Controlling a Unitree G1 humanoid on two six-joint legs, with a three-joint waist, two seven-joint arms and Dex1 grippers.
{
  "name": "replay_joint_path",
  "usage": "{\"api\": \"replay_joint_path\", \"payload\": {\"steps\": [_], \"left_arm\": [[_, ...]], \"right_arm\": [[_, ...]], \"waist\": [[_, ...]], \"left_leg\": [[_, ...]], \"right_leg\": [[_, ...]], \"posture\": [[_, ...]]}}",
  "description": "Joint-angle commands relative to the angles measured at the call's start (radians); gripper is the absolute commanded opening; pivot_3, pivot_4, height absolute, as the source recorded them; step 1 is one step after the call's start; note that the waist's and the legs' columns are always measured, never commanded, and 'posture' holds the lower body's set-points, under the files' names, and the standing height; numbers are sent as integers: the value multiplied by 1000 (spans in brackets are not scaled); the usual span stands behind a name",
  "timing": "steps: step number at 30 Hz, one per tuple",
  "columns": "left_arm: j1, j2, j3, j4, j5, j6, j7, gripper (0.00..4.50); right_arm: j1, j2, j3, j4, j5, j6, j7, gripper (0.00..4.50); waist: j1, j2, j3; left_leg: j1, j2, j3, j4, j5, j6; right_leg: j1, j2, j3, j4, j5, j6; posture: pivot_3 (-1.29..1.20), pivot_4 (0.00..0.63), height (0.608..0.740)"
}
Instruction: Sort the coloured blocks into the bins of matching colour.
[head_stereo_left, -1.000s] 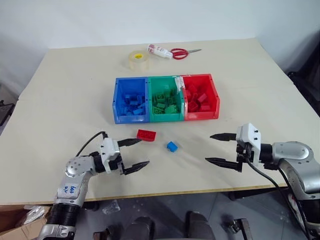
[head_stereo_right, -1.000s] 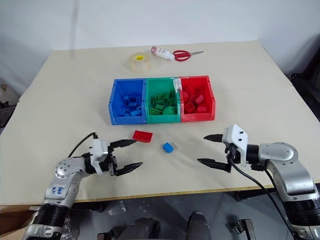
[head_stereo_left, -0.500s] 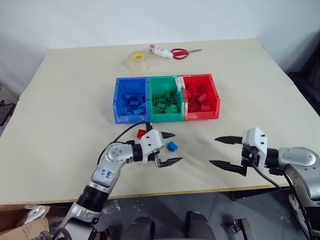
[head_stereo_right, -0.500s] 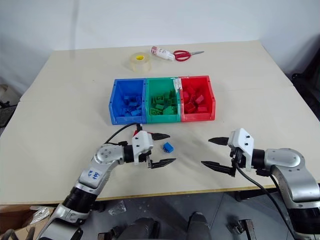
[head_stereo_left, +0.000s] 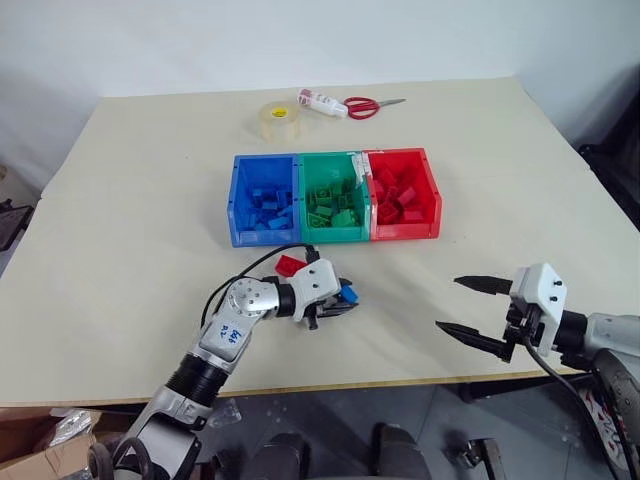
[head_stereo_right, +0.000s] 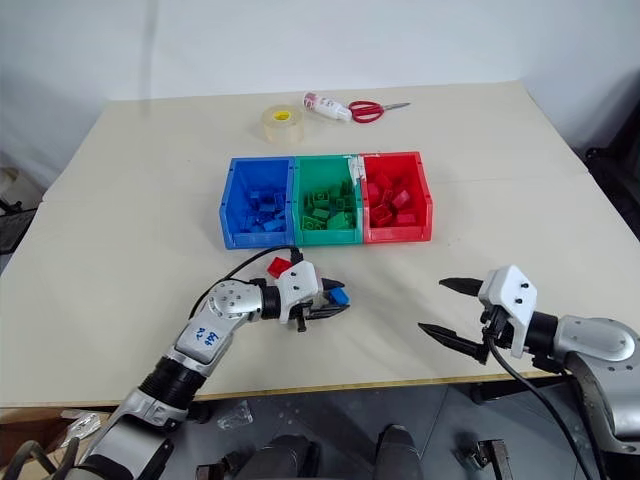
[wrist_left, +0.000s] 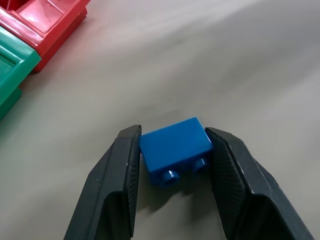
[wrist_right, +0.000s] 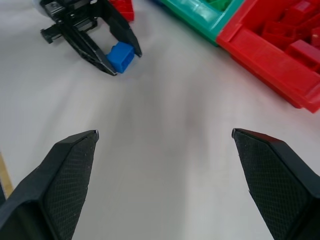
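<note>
Both jaws of the left gripper (wrist_left: 173, 150) pinch the blue block (wrist_left: 175, 149).

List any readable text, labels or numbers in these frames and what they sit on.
Blue handwritten marks on the left arm's silver forearm sticker: too small to read.
Print on the small white glue bottle beside the red-handled scissors: too blurred to read.
Nothing legible on the joined blue, green and red plastic bins.

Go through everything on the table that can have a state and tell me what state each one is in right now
left gripper: shut on the blue block
right gripper: open, holding nothing
red block: loose on the table
blue bin, green bin, red bin: open-topped, blocks inside
scissors: closed
tape roll: lying flat
</note>
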Motion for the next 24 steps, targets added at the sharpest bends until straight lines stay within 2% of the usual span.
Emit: {"api": "replay_joint_path", "payload": {"steps": [1,7,10,14,17,21,24], "left_arm": [[-13,-15,17,-2,-15,-32,2,1632],[-35,-47,97,-54,-99,-105,4,1632],[-45,-80,195,-90,-139,-71,104,1632],[-45,-88,267,-164,-135,0,216,1632],[-65,-87,321,-209,-113,37,316,1632],[-128,-67,396,-166,-55,61,475,1632],[-146,-39,429,-138,-44,86,520,2669]], "right_arm": [[-6,-14,-21,-35,20,-3,-9,4500],[-34,-22,-19,-5,16,-6,-3,4500],[-43,-24,-17,11,13,-12,1,4500],[-56,-26,-14,28,13,-16,9,4500],[-79,-27,-1,50,10,-19,18,4500],[-121,-27,27,76,4,-20,35,4500],[-153,-25,42,94,1,-22,39,4500]], "waist": [[0,0,0],[0,0,0],[0,0,0],[-1,-1,0],[-1,-1,0],[-1,-1,1],[-1,-1,1]], "left_leg": [[0,0,0,0,0,0],[0,0,0,0,0,0],[0,0,0,1,0,0],[0,0,0,1,0,0],[0,0,0,1,0,0],[-1,0,0,1,0,0],[-1,0,0,1,0,0]], "right_leg": [[0,0,0,0,0,0],[0,0,0,0,0,0],[0,0,0,0,0,0],[0,0,0,0,0,0],[0,0,0,0,0,0],[0,0,0,0,0,0],[0,0,0,0,0,0]], "posture": [[0,150,740],[0,150,740],[0,150,740],[0,150,740],[0,150,740],[0,150,740],[0,150,740]]}}
